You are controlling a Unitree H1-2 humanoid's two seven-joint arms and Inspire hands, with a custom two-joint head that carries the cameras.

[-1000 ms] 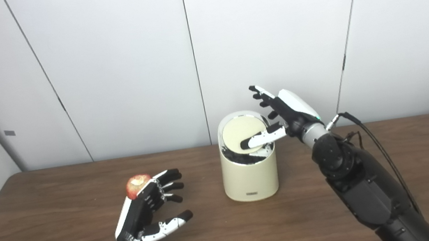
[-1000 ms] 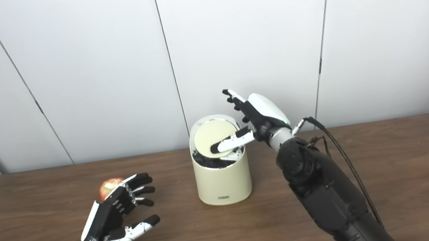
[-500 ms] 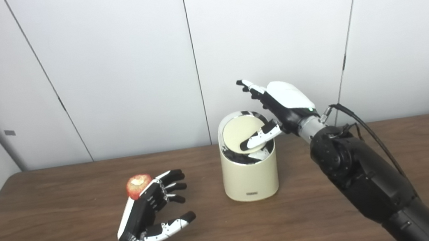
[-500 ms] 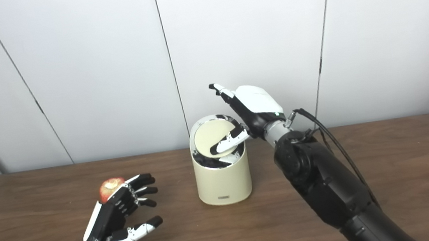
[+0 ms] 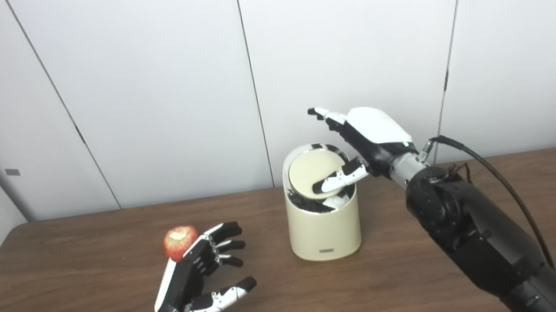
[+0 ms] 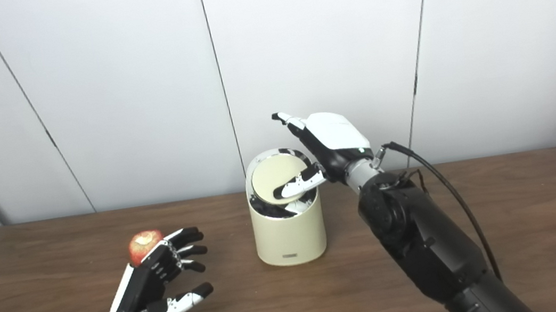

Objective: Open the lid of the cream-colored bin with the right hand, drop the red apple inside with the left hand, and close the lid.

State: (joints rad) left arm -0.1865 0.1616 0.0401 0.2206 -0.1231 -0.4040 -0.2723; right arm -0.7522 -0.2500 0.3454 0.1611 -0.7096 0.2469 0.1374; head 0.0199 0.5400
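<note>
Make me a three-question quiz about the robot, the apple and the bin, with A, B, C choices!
1. Where is the apple?
A. inside the bin
B. on the table, behind the left hand
C. in the right hand

2. What colour is the bin?
A. cream
B. blue
C. green

3. How is the lid?
A. flat and shut
B. lying on the table
C. tilted, pressed by the right hand

Answers:
1 B: the apple sits on the wood beyond the left hand's open fingers.
2 A: its wall is pale cream.
3 A: the right hand's thumb lies on the lid, which is still shut.
</note>
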